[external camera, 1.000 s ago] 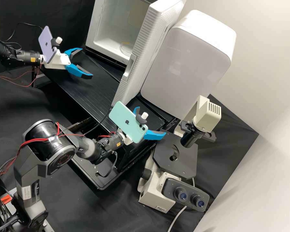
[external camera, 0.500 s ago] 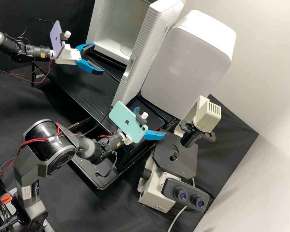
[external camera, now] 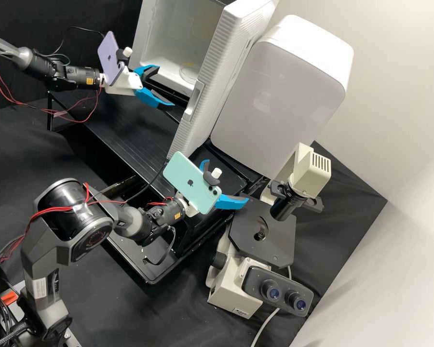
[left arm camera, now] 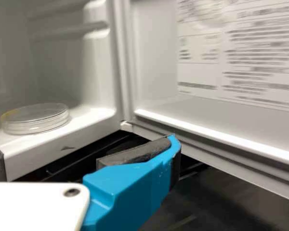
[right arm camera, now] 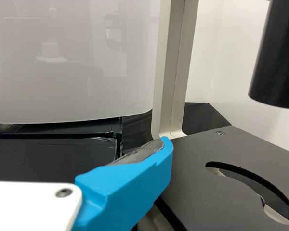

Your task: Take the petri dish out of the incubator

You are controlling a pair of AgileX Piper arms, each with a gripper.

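While the petri dish (left arm camera: 35, 118) lies inside the incubator (external camera: 154, 29), the left claw (external camera: 162, 88) hangs open and empty at its doorway, apart from the dish.

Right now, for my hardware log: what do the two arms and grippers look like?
Dark grey arms trailing red wires. White grippers, two bright blue fingers each; a lilac phone on the left gripper, a mint-green phone on the right gripper.
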